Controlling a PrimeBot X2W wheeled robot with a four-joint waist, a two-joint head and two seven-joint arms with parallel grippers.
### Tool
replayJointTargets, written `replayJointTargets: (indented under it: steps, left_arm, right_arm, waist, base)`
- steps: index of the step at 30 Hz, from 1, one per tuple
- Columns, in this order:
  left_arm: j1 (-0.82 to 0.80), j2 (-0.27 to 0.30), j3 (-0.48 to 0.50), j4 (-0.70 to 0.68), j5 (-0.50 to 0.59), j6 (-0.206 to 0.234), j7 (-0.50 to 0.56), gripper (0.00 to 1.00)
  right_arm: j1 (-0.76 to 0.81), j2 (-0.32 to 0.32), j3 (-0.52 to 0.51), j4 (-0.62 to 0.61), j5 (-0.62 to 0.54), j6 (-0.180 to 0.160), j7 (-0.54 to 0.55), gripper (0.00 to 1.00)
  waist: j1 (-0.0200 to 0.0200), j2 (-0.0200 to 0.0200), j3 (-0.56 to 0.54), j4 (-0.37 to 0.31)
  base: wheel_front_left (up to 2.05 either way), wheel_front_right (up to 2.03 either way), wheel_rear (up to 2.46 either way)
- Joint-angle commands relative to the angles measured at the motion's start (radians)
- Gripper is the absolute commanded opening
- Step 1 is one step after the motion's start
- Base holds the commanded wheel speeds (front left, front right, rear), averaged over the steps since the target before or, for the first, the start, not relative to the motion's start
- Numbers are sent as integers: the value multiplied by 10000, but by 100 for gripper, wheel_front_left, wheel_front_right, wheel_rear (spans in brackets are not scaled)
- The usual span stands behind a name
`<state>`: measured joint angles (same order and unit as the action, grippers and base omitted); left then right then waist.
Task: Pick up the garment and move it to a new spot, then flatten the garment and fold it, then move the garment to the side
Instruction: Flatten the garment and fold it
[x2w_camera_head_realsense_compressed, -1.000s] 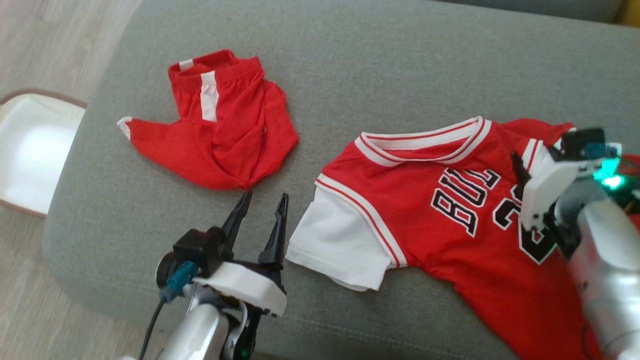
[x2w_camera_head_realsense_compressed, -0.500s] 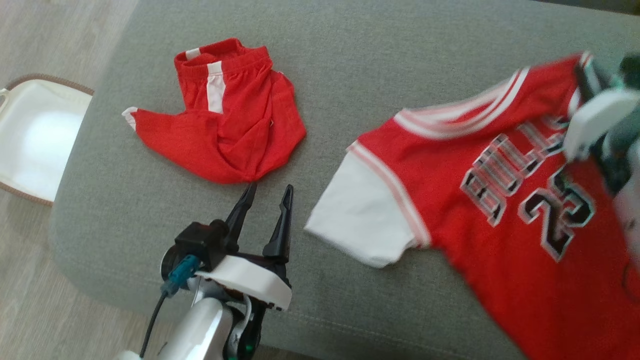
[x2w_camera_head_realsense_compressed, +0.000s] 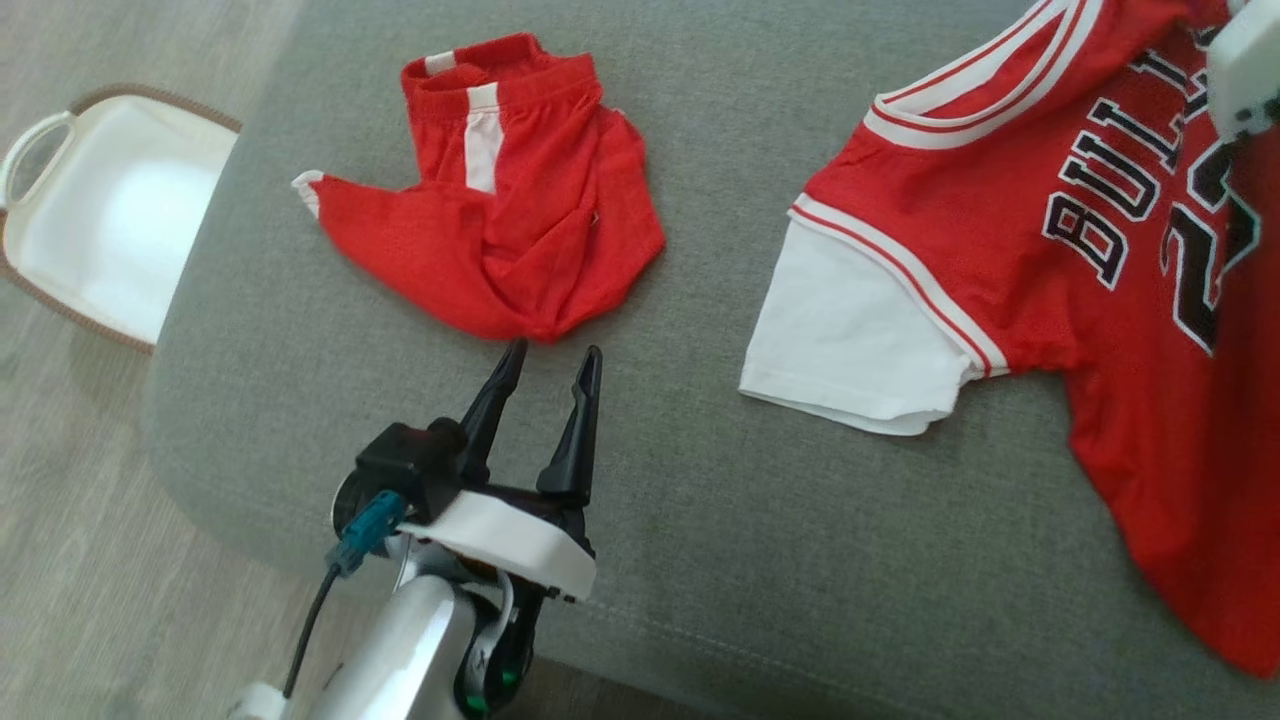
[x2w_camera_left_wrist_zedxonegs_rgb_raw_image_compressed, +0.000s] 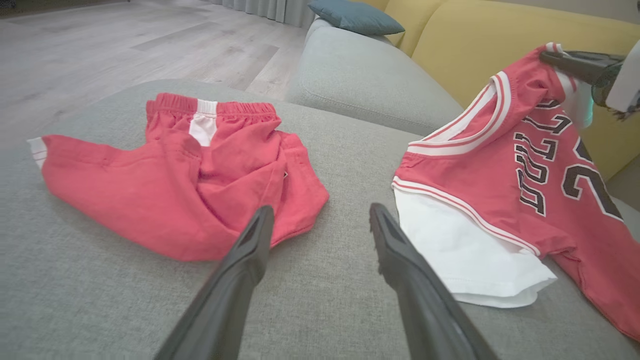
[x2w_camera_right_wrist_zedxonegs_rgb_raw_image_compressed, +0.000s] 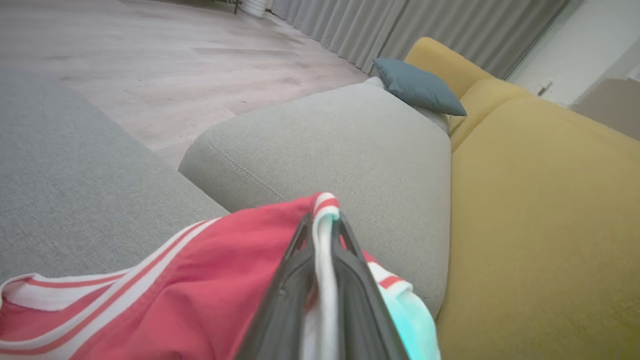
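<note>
Grey cushion (x2w_camera_head_realsense_compressed: 760, 560), wood floor (x2w_camera_head_realsense_compressed: 70, 560)

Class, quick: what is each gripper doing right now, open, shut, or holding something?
Left gripper: open, holding nothing.
Right gripper: shut on the red jersey, at its white-trimmed shoulder edge.

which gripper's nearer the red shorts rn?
Left. The left gripper hovers just short of the red shorts' near edge, jaws open. The right gripper is far off to the right, jaws shut on the jersey's shoulder.
</note>
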<state>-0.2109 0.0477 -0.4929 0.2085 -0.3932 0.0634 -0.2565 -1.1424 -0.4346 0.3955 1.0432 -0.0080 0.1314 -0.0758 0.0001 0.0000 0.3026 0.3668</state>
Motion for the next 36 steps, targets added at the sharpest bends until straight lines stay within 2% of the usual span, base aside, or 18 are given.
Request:
replayJointTargets:
  steps: [1, 7, 12, 17, 20, 25, 26, 29, 36]
  left_arm:
    - [-284, 26, 278, -328, -92, 59, -53, 100]
    - [-247, 26, 386, -307, -88, 140, -53, 100]
    - [-227, 26, 648, -252, 89, 87, -53, 100]
    - [-63, 26, 1008, -128, 311, -19, -53, 100]
    - [102, 26, 1192, -60, 411, -102, -53, 100]
    - [431, 26, 1485, -8, 459, -176, -53, 100]
    - [431, 26, 1485, -8, 459, -176, -53, 100]
    - [702, 26, 1659, -9, 464, -179, -53, 100]
    - [974, 26, 1912, 103, 546, -215, -53, 100]
  right_arm:
    - [-312, -78, 187, -62, -161, -7, -119, 100]
    - [-372, 400, 80, 807, -170, -7, -755, 100]
    - [198, 992, -442, 1061, 263, -7, -1465, 100]
    - [1308, 1526, -979, 550, 797, -7, -1815, 100]
    - [2276, 1777, -1334, -271, 1140, -7, -1850, 100]
    - [4679, 2221, -1998, -2501, 1551, -7, -1856, 100]
    - [4679, 2221, -1998, -2501, 1551, -7, -1856, 100]
    - [6823, 2672, -2569, -4353, 1526, -7, -1857, 100]
    - [9914, 3576, -3423, -6937, 1216, -7, -1852, 100]
  waist:
    - [-1, 0, 53, 68]
    - [-1, 0, -118, -160]
    - [-1, 0, -594, -801]
    - [-1, 0, -1333, -1668]
    - [-1, 0, -1817, -2159]
    - [-1, 0, -2617, -2861]
    - [-1, 0, -2617, -2861]
    - [-1, 0, -3029, -3302]
    - [-1, 0, -3254, -3919]
  base:
    - [0, 0, 0]
    - [0, 0, 0]
    - [0, 0, 0]
    - [0, 0, 0]
    - [0, 0, 0]
    - [0, 0, 0]
    - [0, 0, 0]
    - [0, 0, 0]
    - [0, 0, 0]
